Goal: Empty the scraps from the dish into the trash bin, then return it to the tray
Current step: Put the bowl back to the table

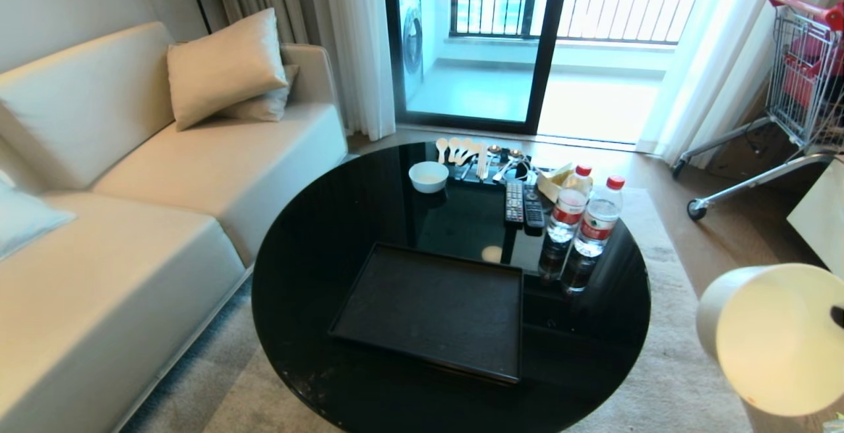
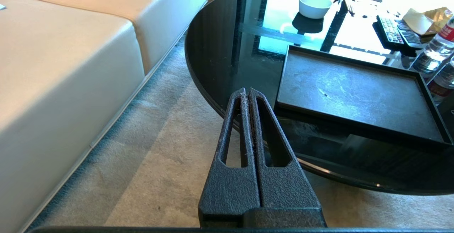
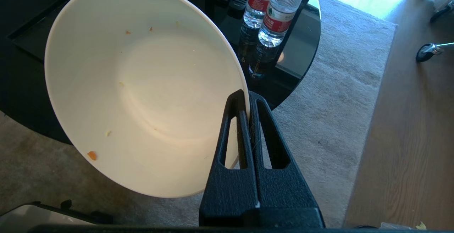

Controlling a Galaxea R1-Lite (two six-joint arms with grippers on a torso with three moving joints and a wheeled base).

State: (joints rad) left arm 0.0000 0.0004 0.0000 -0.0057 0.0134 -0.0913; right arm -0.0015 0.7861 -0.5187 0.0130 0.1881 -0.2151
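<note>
The dish (image 3: 142,84), a cream-white bowl, hangs tipped on its side over the carpet off the table's right edge, also seen in the head view (image 1: 771,341). My right gripper (image 3: 247,93) is shut on its rim, one finger inside and one outside. Only a few tiny scraps (image 3: 92,155), orange and pale yellow, cling to its inner wall. The black tray (image 1: 435,311) lies bare on the near part of the round black table (image 1: 310,235). My left gripper (image 2: 247,90) is shut on nothing, low by the table's near-left edge. The trash bin is only just in view at the bottom right.
A smaller white bowl (image 1: 428,176), spoons (image 1: 461,151), two remotes (image 1: 523,203) and two water bottles (image 1: 587,222) stand at the table's back and right. A cream sofa (image 1: 132,209) runs along the left. A shopping cart (image 1: 798,84) stands far right.
</note>
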